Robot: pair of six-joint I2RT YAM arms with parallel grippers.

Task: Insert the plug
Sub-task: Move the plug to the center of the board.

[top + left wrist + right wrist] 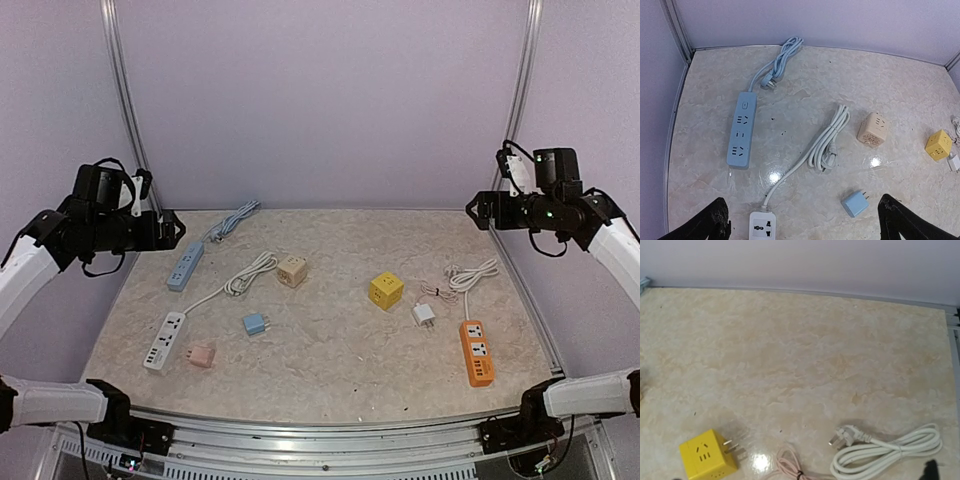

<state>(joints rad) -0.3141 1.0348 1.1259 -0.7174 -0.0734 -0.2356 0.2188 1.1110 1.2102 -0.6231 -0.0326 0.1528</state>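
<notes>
- Black and raised in the air, the left pincer [168, 230] has its 2 fingers [715, 222] spread as wide as they go. Nothing is between them, and it hangs far left of the yellow plastic cube socket [386, 290].
- The black right pincer [480, 212] shows only 1 dark fingertip [931, 470] in its wrist view. Its jaws are wide apart and empty, and it hangs right of the yellow cube and beyond it.
- The white plug [846, 435] lies free on the table just right of the yellow cube. It ends a coiled white cable [895, 450] that runs to the flat orange plastic power strip [476, 352], right of the cube and nearer.
- A thin pink cable [790, 465] and a small white charger [424, 314] lie just right of the cube.
- A beige cube socket [292, 271] sits left of the yellow cube. A small blue charger [255, 324] lies left of it and nearer, and a pink charger [202, 355] further left.
- A white power strip [165, 342] with a looped white cord [250, 275] lies far left of the cube and nearer. A long blue power strip [186, 265] lies far left.
- All rest on the beige marbled tabletop [330, 370].
</notes>
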